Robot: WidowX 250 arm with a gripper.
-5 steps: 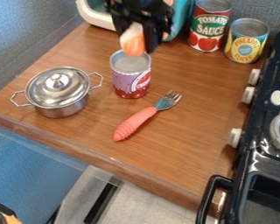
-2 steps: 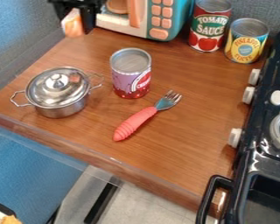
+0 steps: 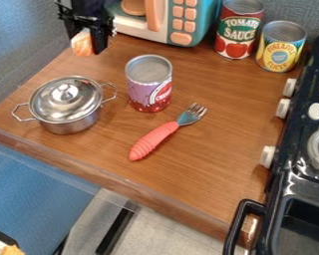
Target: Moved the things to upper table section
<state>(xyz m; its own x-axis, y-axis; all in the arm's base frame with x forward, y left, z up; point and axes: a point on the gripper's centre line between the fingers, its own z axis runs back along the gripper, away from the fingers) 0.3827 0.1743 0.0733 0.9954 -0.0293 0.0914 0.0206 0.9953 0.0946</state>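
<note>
My gripper [image 3: 89, 44] hangs at the upper left, over the back left part of the wooden counter [image 3: 209, 164]. It is shut on an orange and white piece [image 3: 82, 43], which pokes out below the fingers. Two cans stand at the back right, a tomato sauce can [image 3: 239, 29] and a yellow pineapple can [image 3: 280, 46]. A purple and red can [image 3: 149, 83] stands upright mid-counter. To its left is a lidded silver pot [image 3: 66, 104]. A fork with a coral handle [image 3: 155, 139] lies in front of the can.
At the back, a toy microwave [image 3: 182, 20] in teal and white stands just right of the gripper. The black toy stove [image 3: 302, 184] with white knobs borders the counter on the right. A grey wall runs along the left.
From above the purple can, the gripper has moved left with the orange and white piece, then slightly down and toward the camera. The things on the counter have stayed put.
</note>
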